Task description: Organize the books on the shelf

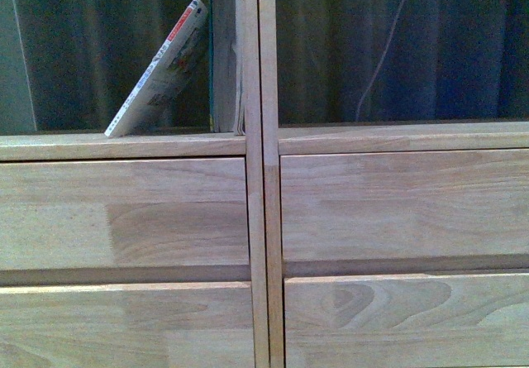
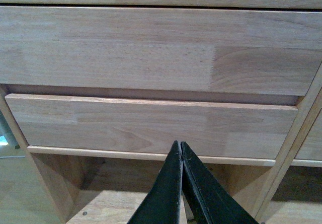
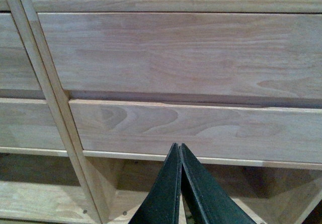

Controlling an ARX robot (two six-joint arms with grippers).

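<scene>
A white book with a red-and-white spine (image 1: 159, 68) leans tilted in the left upper compartment of the light-wood shelf (image 1: 263, 219), its top resting towards the centre divider. A slim teal-edged book (image 1: 212, 50) stands upright against that divider. My left gripper (image 2: 180, 146) is shut and empty, low in front of the left column's lower drawer. My right gripper (image 3: 179, 147) is shut and empty, low in front of the right column's lower drawer. Neither arm shows in the front view.
The right upper compartment (image 1: 397, 45) shows only a dark curtain and a thin cable behind it. Open lower compartments (image 2: 110, 183) lie under the drawers, also in the right wrist view (image 3: 241, 183).
</scene>
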